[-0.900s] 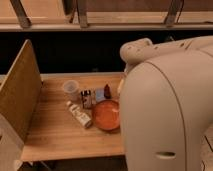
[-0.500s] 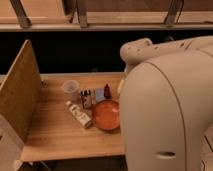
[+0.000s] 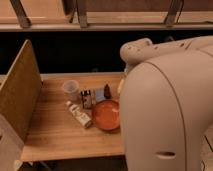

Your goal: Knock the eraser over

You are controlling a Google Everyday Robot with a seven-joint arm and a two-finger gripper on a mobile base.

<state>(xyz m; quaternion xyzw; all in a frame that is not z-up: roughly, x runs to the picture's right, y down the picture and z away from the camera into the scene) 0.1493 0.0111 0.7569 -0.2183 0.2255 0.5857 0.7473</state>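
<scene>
Seemingly tucked behind the robot's own bulk, the jaws are out of sight at the right of the camera view, and whether they are open, closed or holding anything cannot be told. The arm (image 3: 170, 105), a broad white casing with a rounded joint at its top, fills the right half of the scene and overlaps the right end of the wooden counter (image 3: 55, 137).

Just left of the casing, a group of small things sits on the counter. What appears to be the eraser (image 3: 99, 94), a small pale blue-and-white block, stands upright near the middle of the group, between a dark little can (image 3: 86, 98) on its left and a small brown bottle (image 3: 107, 90) on its right. An orange bowl (image 3: 106, 115) sits in front of them, its right edge close to the arm. A white bottle (image 3: 80, 114) lies on its side just left of the bowl, and a clear plastic cup (image 3: 71, 90) stands upright behind that bottle.

A tall brown board (image 3: 20, 95) stands along the counter's left edge, and a pale ledge with slanted metal bars (image 3: 20, 12) crosses the background.
</scene>
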